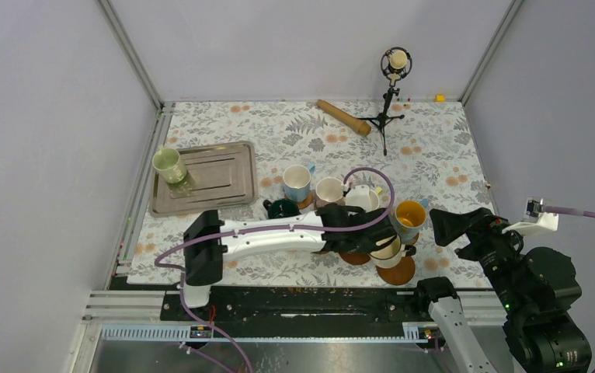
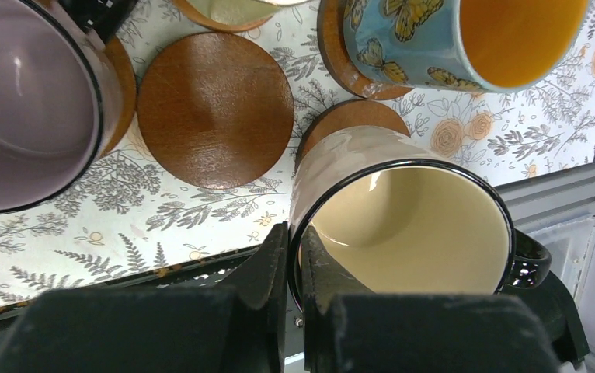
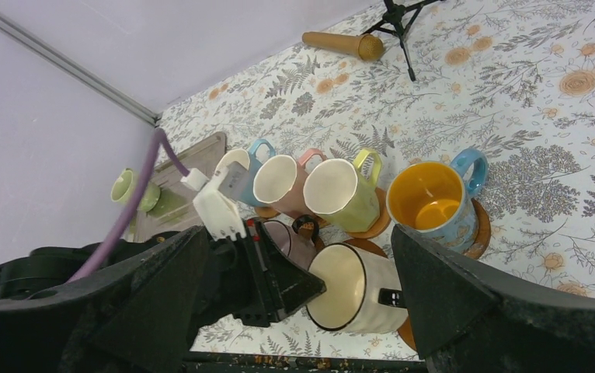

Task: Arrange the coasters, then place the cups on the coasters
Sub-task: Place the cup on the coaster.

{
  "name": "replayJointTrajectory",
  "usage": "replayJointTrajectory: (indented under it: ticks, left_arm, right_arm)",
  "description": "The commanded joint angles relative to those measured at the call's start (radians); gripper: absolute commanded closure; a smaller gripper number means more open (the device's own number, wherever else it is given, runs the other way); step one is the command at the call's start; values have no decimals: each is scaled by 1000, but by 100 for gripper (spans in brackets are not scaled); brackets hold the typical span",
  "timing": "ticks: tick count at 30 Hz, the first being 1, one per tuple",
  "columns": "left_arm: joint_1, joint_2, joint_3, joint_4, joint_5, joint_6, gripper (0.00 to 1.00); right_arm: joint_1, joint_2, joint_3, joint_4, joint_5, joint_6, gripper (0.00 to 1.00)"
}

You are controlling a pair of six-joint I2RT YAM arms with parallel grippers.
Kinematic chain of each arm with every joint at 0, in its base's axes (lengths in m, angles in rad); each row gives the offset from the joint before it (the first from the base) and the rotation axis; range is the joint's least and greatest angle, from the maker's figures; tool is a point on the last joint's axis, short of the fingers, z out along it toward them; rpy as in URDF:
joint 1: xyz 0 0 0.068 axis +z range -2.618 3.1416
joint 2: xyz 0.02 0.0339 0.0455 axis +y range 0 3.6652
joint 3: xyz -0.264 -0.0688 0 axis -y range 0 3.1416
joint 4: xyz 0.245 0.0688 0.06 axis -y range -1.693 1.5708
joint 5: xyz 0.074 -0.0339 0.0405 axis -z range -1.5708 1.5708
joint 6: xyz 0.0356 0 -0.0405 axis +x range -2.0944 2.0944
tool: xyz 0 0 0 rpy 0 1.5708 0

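Mugs and coasters are mostly paired up by now, and the beige mug [image 2: 403, 233] is the one in hand. My left gripper [image 2: 294, 252] is clamped on its rim, one finger inside the wall and one outside, on the side opposite the handle. The mug hangs tilted with its mouth turned toward my wrist and its base over the near coaster [image 2: 353, 116]. I cannot tell whether base and disc are touching.

Just beside that disc lies a bare coaster [image 2: 215, 109], and past it stands the mauve mug [image 2: 22, 101]. On the other side, the blue mug [image 2: 434, 39] with the yellow inside sits on its own coaster [image 2: 333, 54]. My right gripper [image 3: 300, 237] hangs off to the side with its fingers wide apart, holding nothing.

I judge this to be the set-down of the beige mug. The next move calls for swinging it upright, centring its base on the disc and lowering it until it sits flat. Then I part the fingers and draw straight up, so the inner finger clears the rim without dragging the mug. The neighbours are close, so there is little room to drift sideways.

Farther out, the light green mug [image 1: 168, 165] stands on the tray [image 1: 217, 167], well apart from the row. The bare coaster looks meant for it.
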Motion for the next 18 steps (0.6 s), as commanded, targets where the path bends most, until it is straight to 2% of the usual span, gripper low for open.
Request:
replayJointTrajectory:
  ticks: [1, 10, 18]
  left_arm:
    - [-12, 29, 84, 82, 27, -43, 100]
    - [-30, 113, 151, 82, 77, -70, 100]
    - [-32, 156, 185, 83, 67, -65, 100]
  right_arm:
    - [6, -10, 26, 10, -3, 3, 4]
    - [6, -4, 46, 5, -42, 1, 4]
    - [6, -13, 51, -5, -41, -6, 4]
